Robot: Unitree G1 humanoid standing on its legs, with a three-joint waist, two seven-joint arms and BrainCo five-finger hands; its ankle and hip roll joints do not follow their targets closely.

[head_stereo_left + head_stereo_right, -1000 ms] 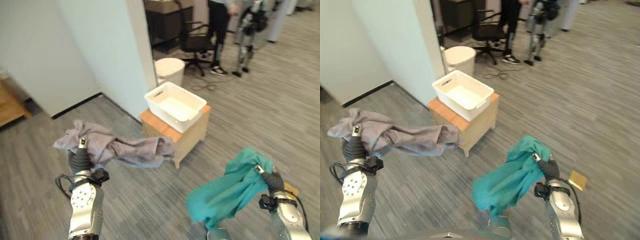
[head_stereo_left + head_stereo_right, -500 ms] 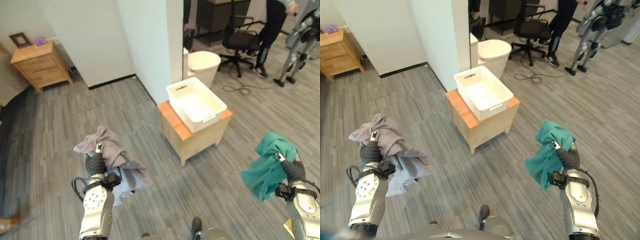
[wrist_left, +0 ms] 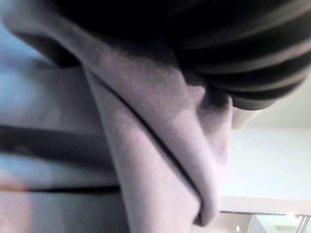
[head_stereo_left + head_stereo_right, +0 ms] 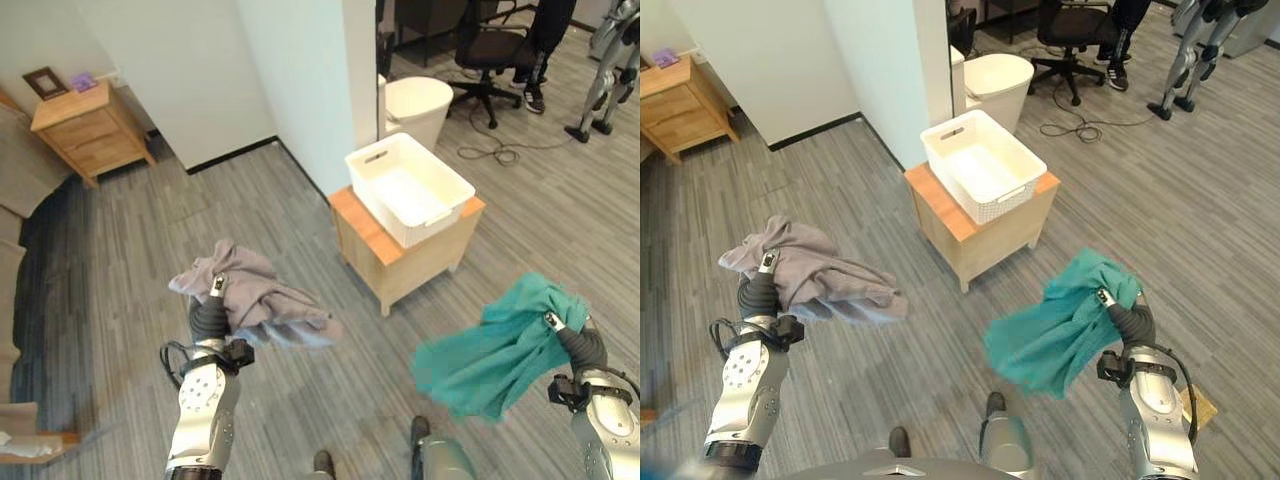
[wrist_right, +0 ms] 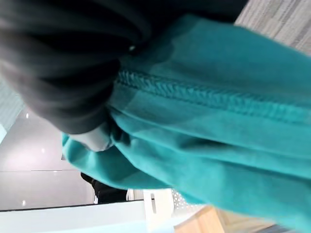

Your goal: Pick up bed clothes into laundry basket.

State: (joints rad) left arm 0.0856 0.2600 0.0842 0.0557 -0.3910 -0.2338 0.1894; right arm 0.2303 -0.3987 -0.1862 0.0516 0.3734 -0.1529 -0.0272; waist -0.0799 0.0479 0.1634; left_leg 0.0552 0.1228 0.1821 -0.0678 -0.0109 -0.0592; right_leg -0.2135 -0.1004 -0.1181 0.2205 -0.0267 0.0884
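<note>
The robot stood on grey wood-grain plank floor [image 4: 120, 250], each hand holding up a cloth. The left hand [image 4: 208, 318] was raised at lower left w/ a soft, fleecy grey cloth [image 4: 258, 300] bunched over it and trailing toward the middle in limp folds, clear of the floor. The left wrist view showed that cloth [image 3: 160, 145] draped thickly under the dark ribbed cover; the fingers were buried in fabric, so can't tell how they were set. The right hand [image 4: 1130, 322] at lower right held a teal cloth [image 4: 1060, 325], smooth woven, w/ a stitched hem visible in the right wrist view [image 5: 214, 97]; it hung in a loose fan toward the middle. Its fingers were hidden by fabric too, grip unclear. Ahead, betw. the two arms, a white rectangular plastic laundry basket [image 4: 411, 188] w/ cut-out handles and perforated sides sat empty on a low light-wood tabletop [image 4: 362, 225], beside a white wall corner [image 4: 300, 80]. Farther back: round white bin [image 4: 418, 105], black office chair [image 4: 490, 50], cut off at the top edge. A small wooden drawer chest [image 4: 85, 125] stood at upper left.
</note>
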